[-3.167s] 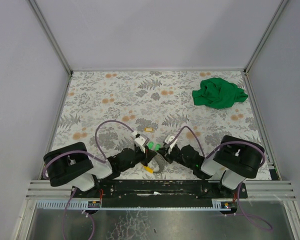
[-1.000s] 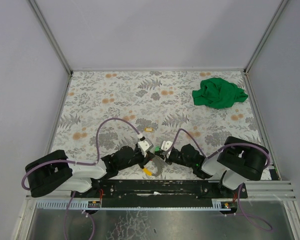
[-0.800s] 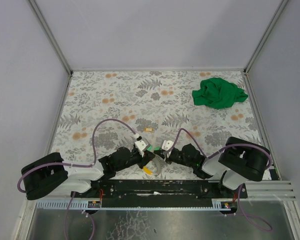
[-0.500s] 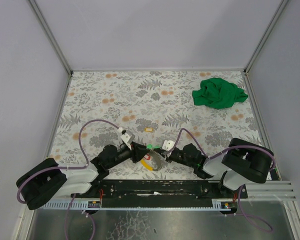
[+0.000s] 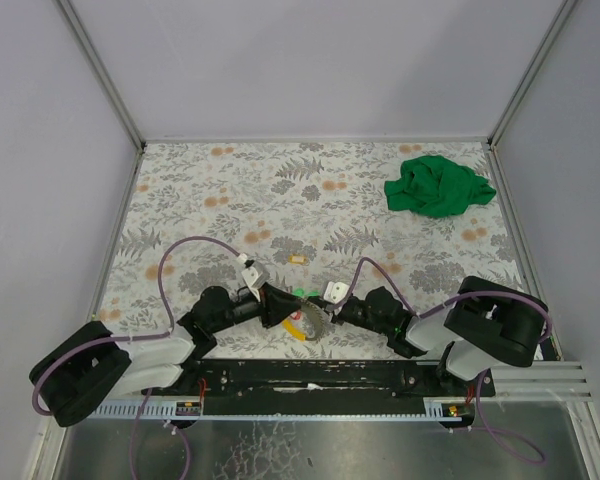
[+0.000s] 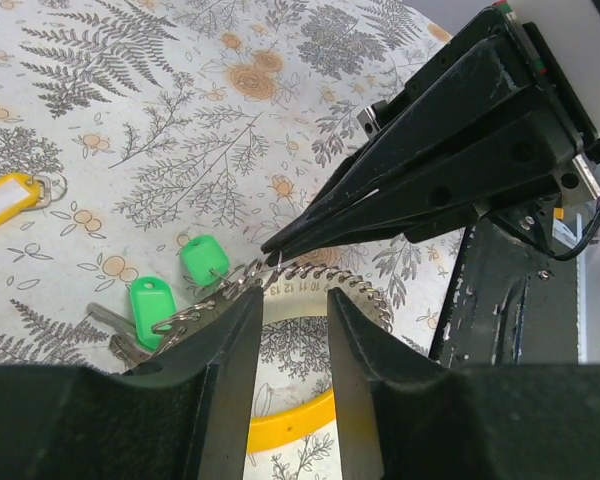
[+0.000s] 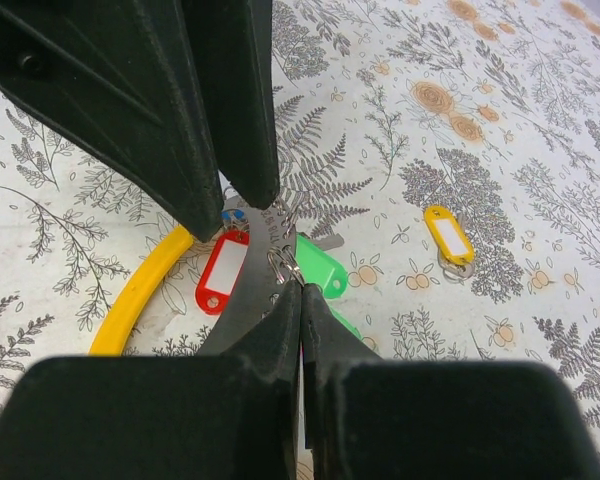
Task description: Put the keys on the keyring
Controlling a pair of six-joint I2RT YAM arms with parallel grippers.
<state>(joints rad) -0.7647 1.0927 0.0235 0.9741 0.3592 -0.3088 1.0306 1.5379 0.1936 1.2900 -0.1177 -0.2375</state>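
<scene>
The keyring (image 6: 365,290) is a grey numbered strip bent into a loop, edged with wire clips and backed by a yellow band (image 6: 290,415). It lies at the near edge of the table (image 5: 306,322). My right gripper (image 7: 301,290) is shut on one of its wire clips (image 7: 285,262). My left gripper (image 6: 292,297) is open and straddles the strip, holding nothing. Two green-tagged keys (image 6: 150,302) (image 6: 205,258) rest against the ring's outer side. A yellow-tagged key (image 7: 448,235) lies apart on the cloth (image 5: 298,260). Red (image 7: 222,272) and blue (image 7: 232,213) tags hang on the ring.
A crumpled green cloth (image 5: 438,185) sits at the far right of the floral tablecloth (image 5: 230,190). The two arms' fingers nearly meet over the ring, the right fingers (image 6: 380,190) crossing the left wrist view. The black base rail (image 5: 310,375) runs just in front of the ring.
My left gripper has opened, and the left arm has swung back and to the left. The ring with the green keys now lies flatter. The right gripper stays shut in place.
</scene>
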